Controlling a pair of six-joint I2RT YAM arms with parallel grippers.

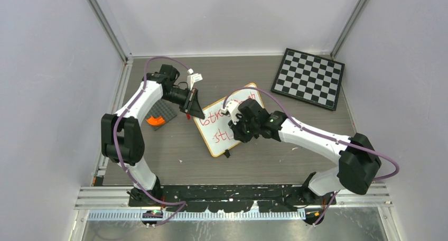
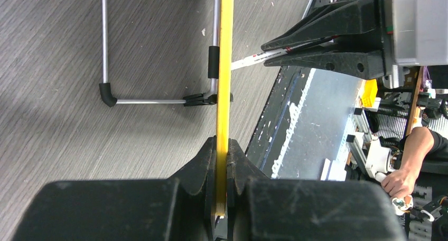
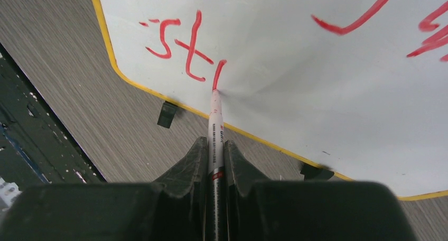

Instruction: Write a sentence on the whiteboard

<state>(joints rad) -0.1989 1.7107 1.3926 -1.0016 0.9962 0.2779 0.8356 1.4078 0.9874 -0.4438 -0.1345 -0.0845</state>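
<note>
The whiteboard (image 1: pixel 214 130) stands tilted at mid-table, its yellow rim edge-on in the left wrist view (image 2: pixel 224 66). My left gripper (image 1: pixel 196 112) is shut on the board's upper left rim. My right gripper (image 1: pixel 238 131) is shut on a white marker (image 3: pixel 215 130) whose red tip touches the board face (image 3: pixel 296 66). The sentence (image 1: pixel 217 126) is in red: a first line partly hidden by my right arm, and a second line reading "st" plus a fresh stroke (image 3: pixel 182 45).
A black-and-white checkered board (image 1: pixel 309 78) lies at the back right. A dark grey block with an orange piece (image 1: pixel 158 117) sits under my left arm. The board's wire stand (image 2: pixel 153 95) rests on the table behind it. A person's hand (image 2: pixel 404 180) shows beyond the table edge.
</note>
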